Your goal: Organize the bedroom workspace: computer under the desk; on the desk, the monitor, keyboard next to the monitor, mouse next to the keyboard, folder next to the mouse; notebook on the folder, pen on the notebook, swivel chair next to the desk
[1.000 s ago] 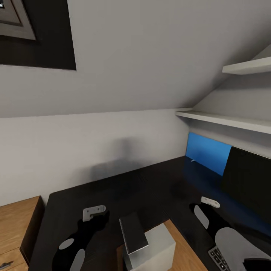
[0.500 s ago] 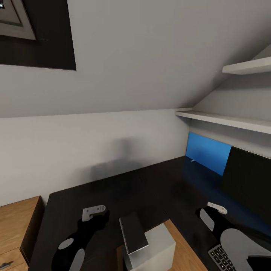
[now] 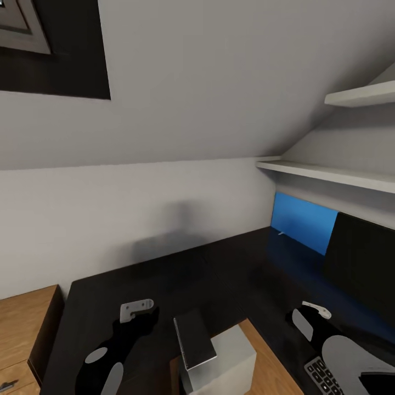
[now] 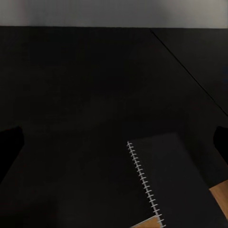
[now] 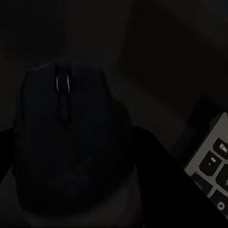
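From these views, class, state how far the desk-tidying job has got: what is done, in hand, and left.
Done: the monitor stands on the desk, the keyboard lies near it. In hand: the right gripper is closed around the mouse beside the keyboard. Left: the notebook lies on top of a pale box-like object.

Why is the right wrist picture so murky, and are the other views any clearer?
Right wrist view: very dark, the black mouse against the black desk, only the keyboard corner bright. Left wrist view: dim, but the notebook spiral reads clearly. Head view: evenly lit, soft shadow on the wall.
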Robot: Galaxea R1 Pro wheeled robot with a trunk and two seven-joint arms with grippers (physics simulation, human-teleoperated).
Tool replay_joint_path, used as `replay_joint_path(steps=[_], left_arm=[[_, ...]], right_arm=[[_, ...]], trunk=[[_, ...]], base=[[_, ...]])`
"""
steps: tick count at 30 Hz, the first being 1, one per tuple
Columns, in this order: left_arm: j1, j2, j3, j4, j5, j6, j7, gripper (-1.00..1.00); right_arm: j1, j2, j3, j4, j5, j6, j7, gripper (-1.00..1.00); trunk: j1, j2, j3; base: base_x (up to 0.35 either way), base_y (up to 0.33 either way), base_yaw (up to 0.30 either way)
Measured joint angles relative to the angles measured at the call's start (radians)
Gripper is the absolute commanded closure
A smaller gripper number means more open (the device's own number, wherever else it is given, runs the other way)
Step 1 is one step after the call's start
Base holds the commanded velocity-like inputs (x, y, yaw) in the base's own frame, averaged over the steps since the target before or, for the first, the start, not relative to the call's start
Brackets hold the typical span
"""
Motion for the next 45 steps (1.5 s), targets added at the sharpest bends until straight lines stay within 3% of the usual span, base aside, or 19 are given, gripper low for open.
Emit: replay_joint_path(steps=[18, 26, 32, 38, 45], left_arm=[[0.000, 0.000, 0.002, 0.000, 0.000, -0.002, 0.000, -1.00], [0.000, 0.002, 0.001, 0.000, 0.000, -0.002, 0.000, -1.00], [0.000, 0.004, 0.001, 0.000, -0.001, -0.005, 0.000, -1.00], [0.000, 0.003, 0.001, 0.000, -0.001, 0.000, 0.000, -1.00], [0.000, 0.002, 0.003, 0.000, -0.001, -0.001, 0.000, -1.00]], right_arm=[[0.000, 0.000, 0.001, 0.000, 0.003, -0.002, 0.001, 1.00], [0.000, 0.000, 0.003, 0.001, 0.006, -0.040, 0.000, 1.00], [0.000, -0.005, 0.001, 0.029, 0.064, -0.074, -0.005, 1.00], [0.000, -0.009, 0.001, 0.034, 0.067, -0.091, -0.005, 1.00], [0.000, -0.009, 0.001, 0.034, 0.070, -0.091, -0.006, 1.00]], trunk=[[0.069, -0.126, -0.057], [0.069, -0.126, -0.057], [0.069, -0.127, -0.057], [0.069, -0.126, -0.057], [0.096, -0.175, -0.079]], base=[[-0.067, 0.000, 0.000], [0.000, 0.000, 0.000], [0.078, -0.052, 0.000], [0.031, -0.013, 0.000], [0.002, -0.001, 0.000]])
